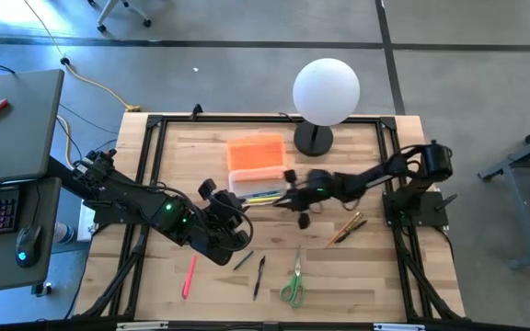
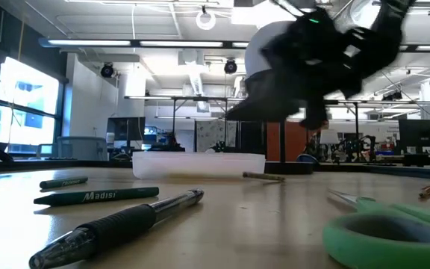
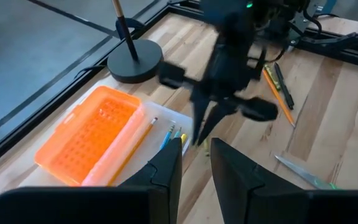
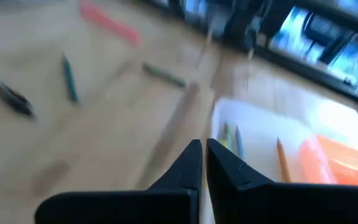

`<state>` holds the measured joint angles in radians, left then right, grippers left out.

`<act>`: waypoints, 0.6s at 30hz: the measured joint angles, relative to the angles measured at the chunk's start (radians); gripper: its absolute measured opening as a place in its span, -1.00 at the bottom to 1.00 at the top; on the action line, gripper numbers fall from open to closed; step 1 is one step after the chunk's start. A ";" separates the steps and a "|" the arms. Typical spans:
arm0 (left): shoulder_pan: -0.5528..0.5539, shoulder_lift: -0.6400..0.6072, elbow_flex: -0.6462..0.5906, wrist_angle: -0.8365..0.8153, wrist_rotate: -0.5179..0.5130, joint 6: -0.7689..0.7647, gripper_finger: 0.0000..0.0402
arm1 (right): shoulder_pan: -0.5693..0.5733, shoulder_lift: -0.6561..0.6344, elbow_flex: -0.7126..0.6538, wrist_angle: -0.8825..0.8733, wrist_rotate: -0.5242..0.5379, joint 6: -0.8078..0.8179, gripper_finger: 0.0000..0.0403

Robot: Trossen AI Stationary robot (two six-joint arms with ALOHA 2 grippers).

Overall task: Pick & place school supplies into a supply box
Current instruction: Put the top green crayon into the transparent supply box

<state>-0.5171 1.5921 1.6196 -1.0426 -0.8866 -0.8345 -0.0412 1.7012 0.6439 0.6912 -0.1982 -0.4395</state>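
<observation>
With its fingers shut on nothing, the right gripper (image 1: 294, 197) hangs beside the open box (image 1: 252, 187) near the table's (image 1: 375, 276) back edge, between drops I judge, and must next reach the pencils (image 1: 348, 227) toward the right edge.

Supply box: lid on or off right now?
Off. The orange lid lies beside the clear supply box toward the lamp, and the left wrist view shows pencils lying inside the open box.
</observation>
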 joint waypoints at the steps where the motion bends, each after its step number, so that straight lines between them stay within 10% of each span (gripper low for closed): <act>1: 0.000 0.000 0.000 0.000 0.001 0.000 -0.42 | 0.007 0.007 0.072 -0.119 0.035 -0.036 -1.00; 5: 0.000 0.000 0.000 0.001 0.026 0.000 -0.42 | 0.013 0.025 0.264 -0.506 0.051 -0.055 -1.00; 11: 0.000 0.000 0.000 0.002 0.066 0.000 -0.42 | 0.016 -0.010 0.291 -0.485 -0.196 -0.016 -0.95; 18: 0.000 0.000 0.000 0.004 0.075 0.000 -0.42 | 0.023 -0.040 0.289 -0.763 -0.193 -0.062 -0.77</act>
<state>-0.5175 1.5917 1.6196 -1.0382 -0.8120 -0.8349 -0.0177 1.6615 0.9325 -0.0715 -0.3908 -0.5018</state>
